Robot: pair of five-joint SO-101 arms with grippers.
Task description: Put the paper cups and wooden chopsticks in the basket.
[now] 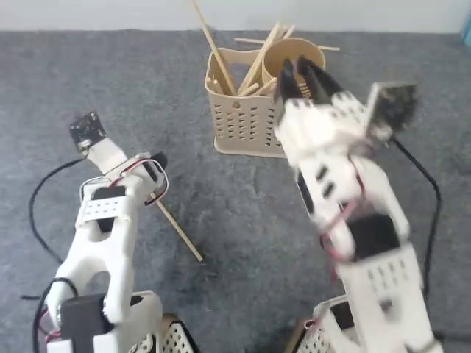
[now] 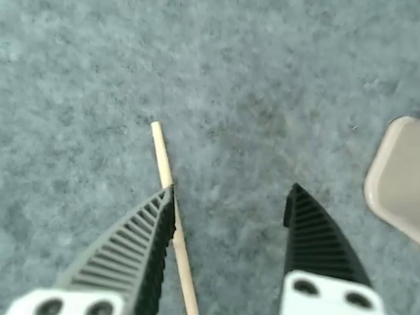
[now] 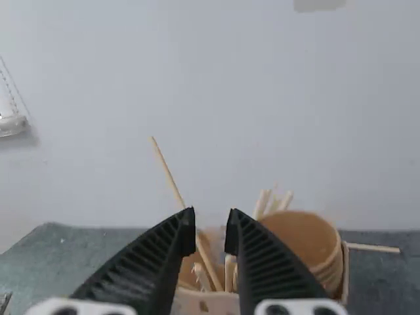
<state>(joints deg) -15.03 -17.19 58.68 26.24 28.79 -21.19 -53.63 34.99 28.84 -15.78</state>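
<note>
The cream perforated basket (image 1: 246,121) stands at the back centre and holds several wooden chopsticks (image 1: 257,55) and stacked paper cups (image 1: 294,53). One chopstick (image 1: 180,235) lies on the grey carpet in front of it. My left gripper (image 1: 156,184) hangs open low over that stick's far end. In the left wrist view the chopstick (image 2: 162,157) runs along the inside of one finger (image 2: 141,243), and the gripper (image 2: 230,197) holds nothing. My right gripper (image 1: 303,70) hovers above the basket's right side, open only a narrow gap and empty (image 3: 210,220). The cups (image 3: 308,246) sit just beyond it.
A basket corner (image 2: 397,174) shows off to the side of the left gripper. Black cables (image 1: 35,213) trail by the left arm and the right arm (image 1: 430,191). A pale wall (image 3: 262,98) rises behind the basket. Open carpet (image 1: 243,220) lies between the arms.
</note>
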